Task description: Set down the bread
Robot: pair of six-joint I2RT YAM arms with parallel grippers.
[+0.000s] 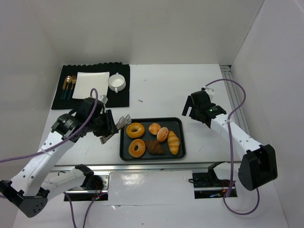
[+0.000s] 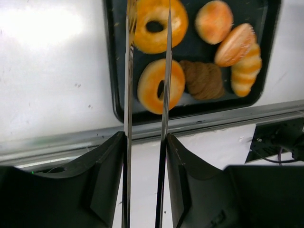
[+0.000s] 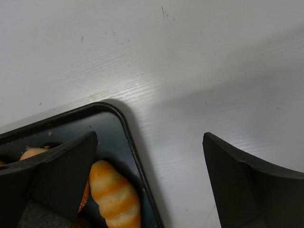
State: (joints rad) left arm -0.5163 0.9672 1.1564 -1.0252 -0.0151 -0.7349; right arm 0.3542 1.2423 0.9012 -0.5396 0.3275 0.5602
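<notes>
Several breads lie on a dark tray (image 1: 124, 156): two ring donuts (image 1: 135, 129) (image 1: 137, 147), a round bun (image 1: 155, 128), an oval bun (image 1: 163, 134), a striped roll (image 1: 174, 142) and a brown croissant (image 1: 154, 147). My left gripper (image 1: 108, 126) is shut on metal tongs (image 1: 121, 124) at the tray's left edge. In the left wrist view the tongs' blades (image 2: 166, 71) stand slightly apart over both donuts (image 2: 161, 85), between my fingers (image 2: 107, 166). My right gripper (image 3: 149, 137) hangs open over the table by the tray's far right corner, the striped roll (image 3: 114, 194) beside it.
A black placemat (image 1: 121, 97) at the back left carries a white plate (image 1: 90, 84), a white cup (image 1: 117, 82) and gold cutlery (image 1: 69, 87). A metal rail (image 1: 142, 167) runs along the near table edge. White walls close in the sides and back.
</notes>
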